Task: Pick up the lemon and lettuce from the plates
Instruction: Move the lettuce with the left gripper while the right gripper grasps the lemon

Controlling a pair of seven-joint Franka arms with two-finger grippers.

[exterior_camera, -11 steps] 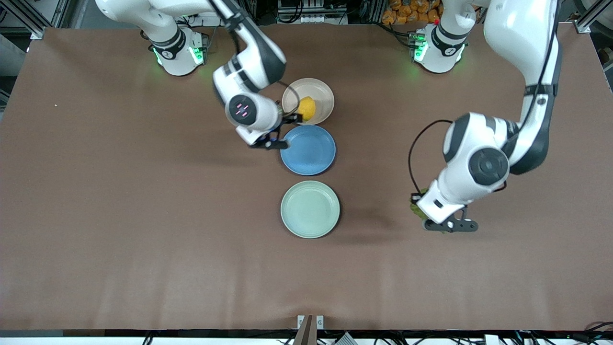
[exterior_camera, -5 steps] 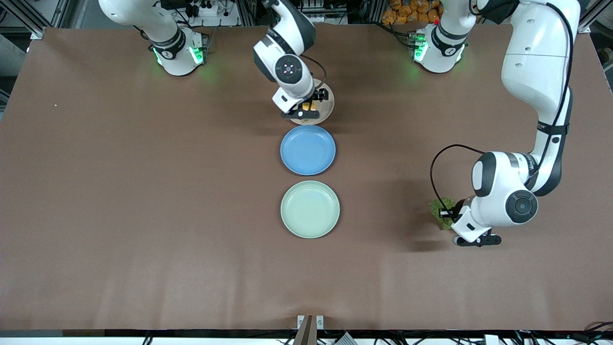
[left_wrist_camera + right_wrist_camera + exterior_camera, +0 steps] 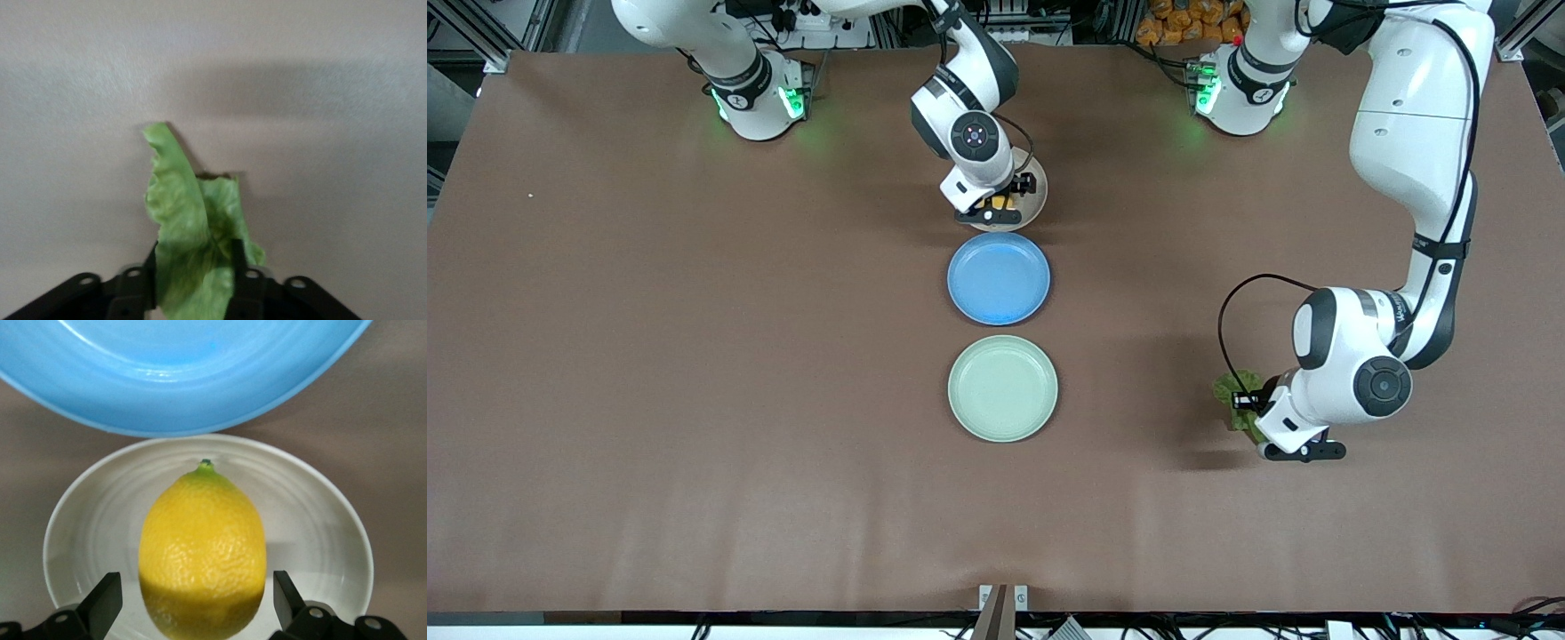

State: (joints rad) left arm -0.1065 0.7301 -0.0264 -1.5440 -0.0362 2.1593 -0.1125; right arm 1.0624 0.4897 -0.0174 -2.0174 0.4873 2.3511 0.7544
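the right gripper point(image 3: 996, 206) has come down over the round beige-cream plate point(image 3: 1034, 203) since a moment ago and now straddles the small oval yellow lemon point(image 3: 202, 553) with its fingers point(image 3: 103, 600) spread wide, one on each side and not yet touching the skin. the lemon lies on that plate, so this pick is at the closing step.

the left gripper point(image 3: 193, 263) has travelled out over bare brown table point(image 3: 694, 356) toward the left arm's end, well apart from the empty pale mint green plate point(image 3: 1002, 388). the wrinkled green lettuce leaf point(image 3: 190, 233) sits between its fingers; they appear to be easing apart, though whether the leaf is gripped or released cannot be told.

room: the round blue plate point(image 3: 999, 278) lies just beside the beige-cream plate, nearer the front camera, so a straight lift suits the lemon. the table around the lettuce is open.
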